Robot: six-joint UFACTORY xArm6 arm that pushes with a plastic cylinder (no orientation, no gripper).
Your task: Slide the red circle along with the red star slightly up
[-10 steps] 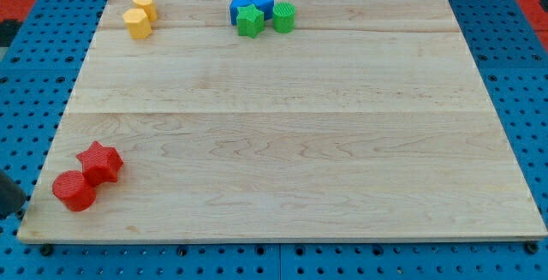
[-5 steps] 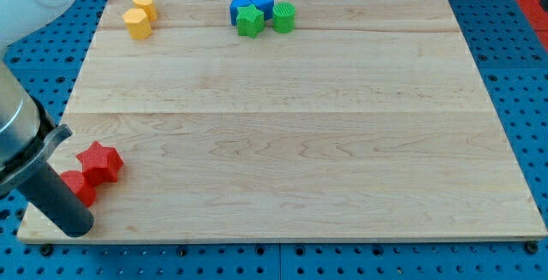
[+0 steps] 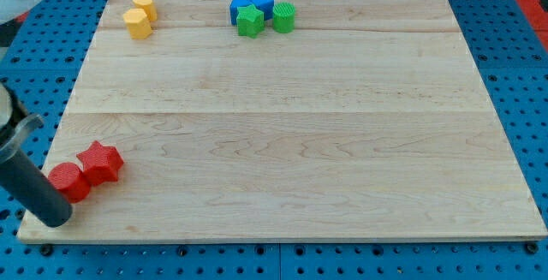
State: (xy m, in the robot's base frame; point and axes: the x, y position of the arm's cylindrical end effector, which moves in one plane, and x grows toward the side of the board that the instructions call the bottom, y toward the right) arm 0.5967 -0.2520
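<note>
The red circle [image 3: 70, 181] sits near the board's lower left corner, touching the red star [image 3: 101, 161], which lies just up and to its right. My tip [image 3: 56, 221] is at the board's lower left edge, just below and left of the red circle, close to it or touching it. The rod runs up and left from the tip and hides a little of the circle's lower left side.
Two yellow blocks [image 3: 137, 22] sit together at the view's top left. Two blue blocks [image 3: 253, 4], a green star [image 3: 250, 21] and a green cylinder [image 3: 284, 16] cluster at the top centre. The wooden board [image 3: 291, 126] lies on a blue pegboard.
The rod came in from the left over the lower left corner, then drew back left. The red circle has shifted slightly up and left; the star has stayed put.
</note>
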